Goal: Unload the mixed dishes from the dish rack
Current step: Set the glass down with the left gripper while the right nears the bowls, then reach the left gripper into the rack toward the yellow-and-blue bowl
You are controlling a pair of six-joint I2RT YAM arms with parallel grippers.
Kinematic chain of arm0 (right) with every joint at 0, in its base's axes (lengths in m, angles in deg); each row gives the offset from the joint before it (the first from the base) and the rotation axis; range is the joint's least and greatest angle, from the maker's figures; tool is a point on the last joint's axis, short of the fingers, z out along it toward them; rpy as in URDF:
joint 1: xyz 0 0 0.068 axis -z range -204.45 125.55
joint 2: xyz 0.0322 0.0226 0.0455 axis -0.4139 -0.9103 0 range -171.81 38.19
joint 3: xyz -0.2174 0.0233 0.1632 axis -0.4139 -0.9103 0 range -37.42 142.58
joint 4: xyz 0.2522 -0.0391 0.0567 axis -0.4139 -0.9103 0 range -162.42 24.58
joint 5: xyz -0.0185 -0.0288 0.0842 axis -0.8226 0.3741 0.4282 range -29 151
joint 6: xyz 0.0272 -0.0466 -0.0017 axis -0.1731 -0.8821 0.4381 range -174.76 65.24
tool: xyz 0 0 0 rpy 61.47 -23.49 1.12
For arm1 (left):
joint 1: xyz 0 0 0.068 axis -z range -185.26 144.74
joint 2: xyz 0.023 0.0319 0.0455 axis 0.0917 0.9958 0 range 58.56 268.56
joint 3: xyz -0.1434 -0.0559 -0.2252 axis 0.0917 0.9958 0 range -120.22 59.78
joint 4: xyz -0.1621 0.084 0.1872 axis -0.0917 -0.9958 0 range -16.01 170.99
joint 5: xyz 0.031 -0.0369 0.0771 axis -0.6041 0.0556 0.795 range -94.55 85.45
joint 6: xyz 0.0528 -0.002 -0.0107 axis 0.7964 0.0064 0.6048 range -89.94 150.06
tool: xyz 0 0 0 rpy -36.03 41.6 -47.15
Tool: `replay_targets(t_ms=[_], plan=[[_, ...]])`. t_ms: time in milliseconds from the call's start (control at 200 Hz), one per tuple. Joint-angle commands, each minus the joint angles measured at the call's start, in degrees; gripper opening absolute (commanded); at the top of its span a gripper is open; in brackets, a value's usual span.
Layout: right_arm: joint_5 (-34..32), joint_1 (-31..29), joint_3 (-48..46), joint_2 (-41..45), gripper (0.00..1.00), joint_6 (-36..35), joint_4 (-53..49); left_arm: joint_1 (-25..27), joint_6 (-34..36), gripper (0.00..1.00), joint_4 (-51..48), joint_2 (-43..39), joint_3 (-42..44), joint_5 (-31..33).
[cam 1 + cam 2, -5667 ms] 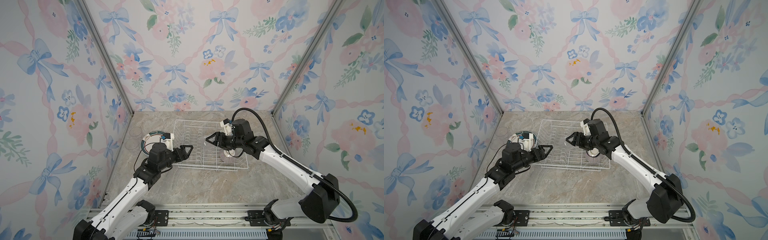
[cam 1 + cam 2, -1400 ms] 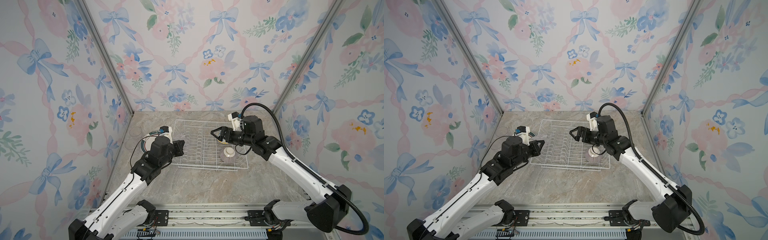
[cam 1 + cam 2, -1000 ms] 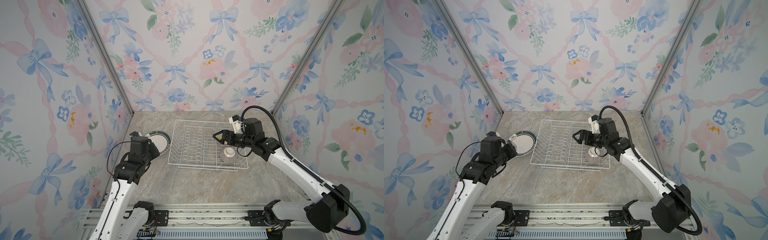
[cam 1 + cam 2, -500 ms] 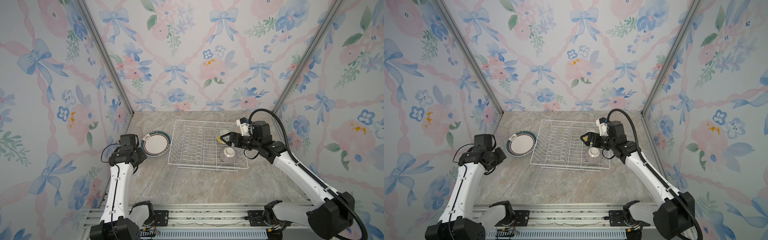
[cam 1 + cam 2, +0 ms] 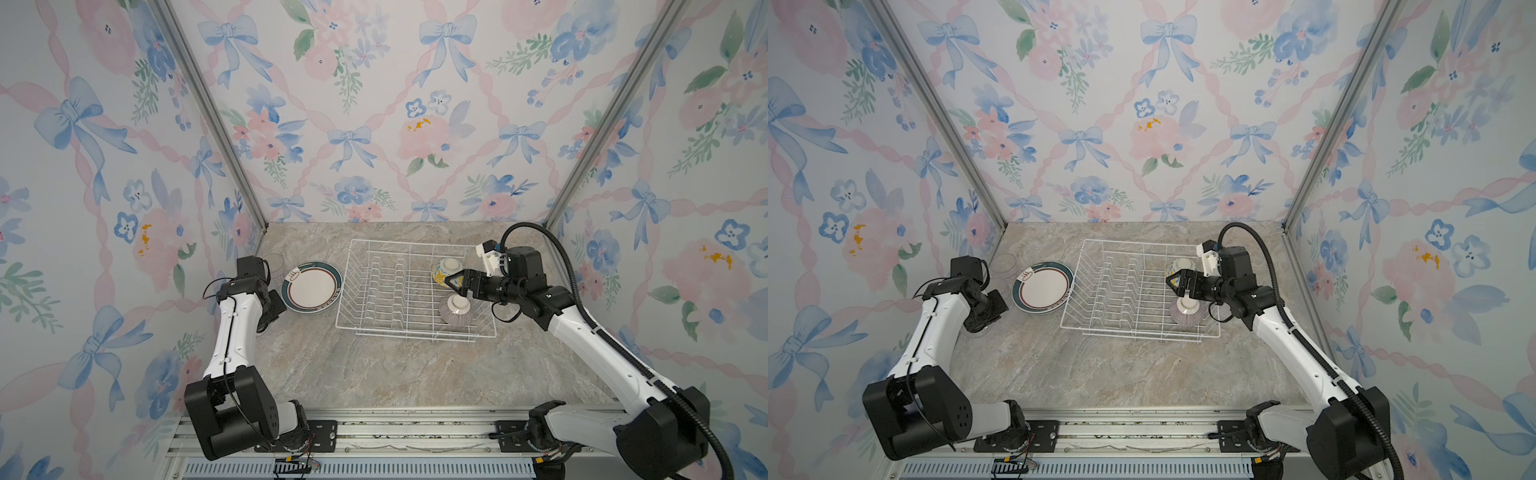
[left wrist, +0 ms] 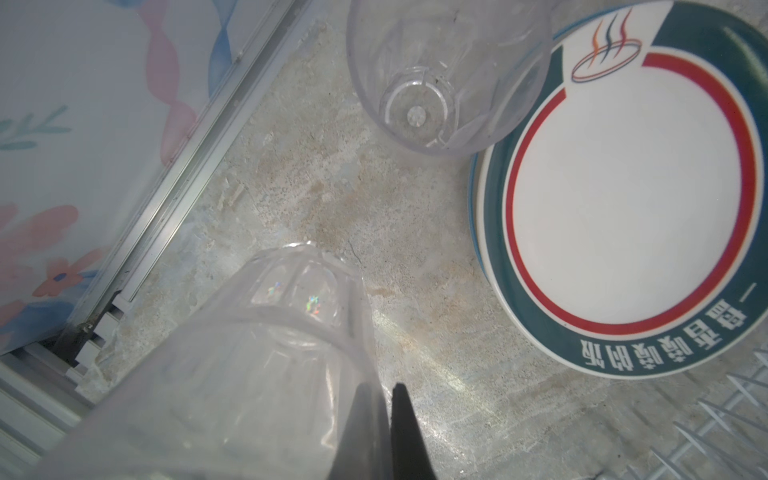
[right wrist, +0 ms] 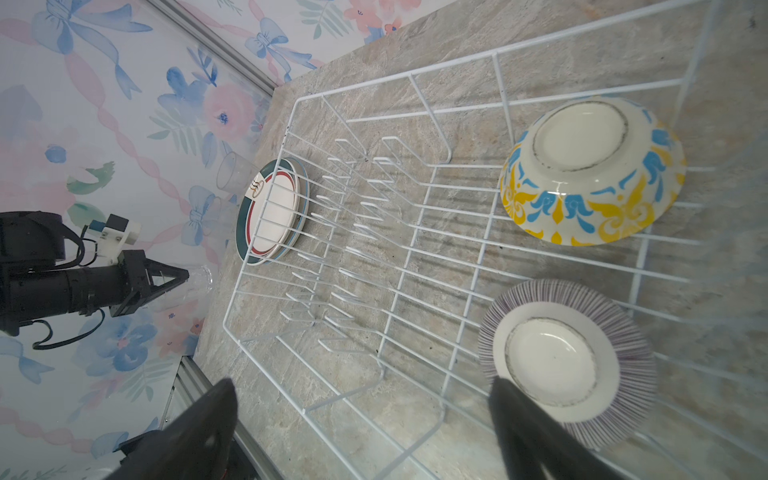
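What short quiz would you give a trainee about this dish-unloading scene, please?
1. True or false: the dish rack holds three bowls.
2. What does the left pincer grip? A) a spoon B) a clear cup C) nothing
3. Fill in: the right pincer stands ___.
Key: 1. False: it holds two, the yellow-blue bowl and the striped bowl. 2. B. 3. open.

Left claw [image 6: 380,388] withdrawn from dish rack [image 5: 410,254], gripping glass cup [image 6: 266,353], right claw [image 5: 455,287] shifted right
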Motion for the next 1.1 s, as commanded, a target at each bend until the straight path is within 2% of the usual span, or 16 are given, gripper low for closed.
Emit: replay_targets(t_ms=[0, 420, 580, 675, 765, 1095], plan=[[0.51, 0.70, -0.71, 0.99, 0.97, -0.41, -0.79, -0.69, 3.25, 0.00, -0.26, 2.44, -2.35, 0.43], [0.49, 1.22, -0.21, 0.53, 0.97, -0.20, -1.44, -1.23, 5.20, 0.05, -0.22, 6.30, -3.31, -0.78], [0.37, 1.25, 0.27, 0.48, 0.97, -0.19, -1.58, -1.27, 5.46, 0.16, -0.26, 6.17, -3.42, -1.14], [0.26, 1.29, 0.54, 0.28, 0.97, -0.28, -1.72, -1.22, 5.47, 0.35, -0.33, 6.22, -3.35, -1.14], [0.45, 1.24, 0.66, 0.00, 0.97, -0.13, -1.77, -1.22, 5.47, 0.40, -0.35, 6.01, -3.26, -1.51], [0.35, 1.26, 1.48, -0.26, 0.97, -0.03, -2.16, -1.22, 5.64, 0.49, -0.48, 1.05, -3.19, -3.44]])
